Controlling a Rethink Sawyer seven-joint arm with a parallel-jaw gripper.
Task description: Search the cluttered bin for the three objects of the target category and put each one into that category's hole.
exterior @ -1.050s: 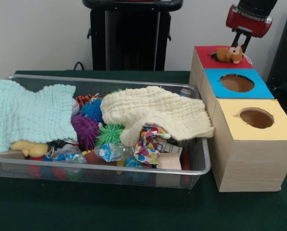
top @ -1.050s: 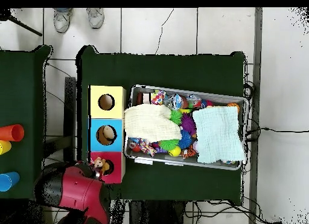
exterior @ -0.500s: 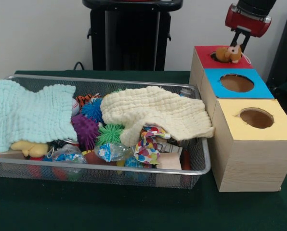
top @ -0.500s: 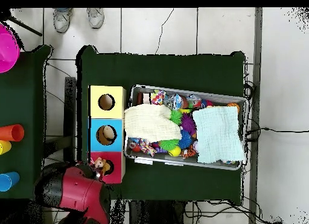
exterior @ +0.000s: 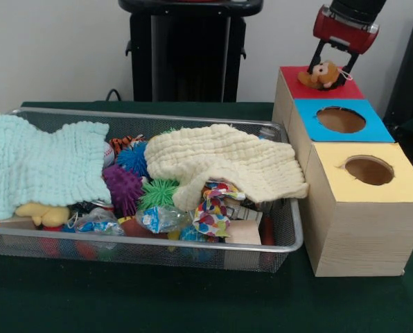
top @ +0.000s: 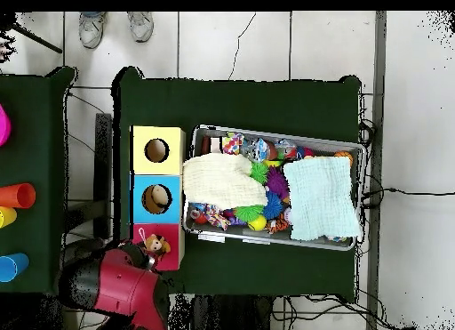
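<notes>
A small brown monkey plush (exterior: 322, 74) lies on top of the red box (exterior: 352, 89), covering its hole. My gripper (exterior: 331, 64) stands right above it, one finger on each side of its head, wide open. In the overhead view the monkey plush (top: 156, 246) sits on the red box (top: 174, 261) at the tip of my red arm (top: 115, 286). The wire bin (exterior: 296, 229) holds spiky balls (exterior: 123, 187), wrapped items and a yellow plush (exterior: 44, 214), partly hidden under a cream cloth (exterior: 227, 163) and a pale blue cloth (exterior: 40, 163).
A blue box (exterior: 380, 128) and a yellow box (exterior: 407, 187) with round holes stand in line with the red one. The blue box's hole (top: 156, 198) shows something brown inside. Coloured cups (top: 16, 195) stand on a side table. A person's shoes (top: 115, 26) show at the floor's edge.
My gripper has shifted sideways along the red box toward its hole, and the monkey plush has moved with it and now covers the hole.
</notes>
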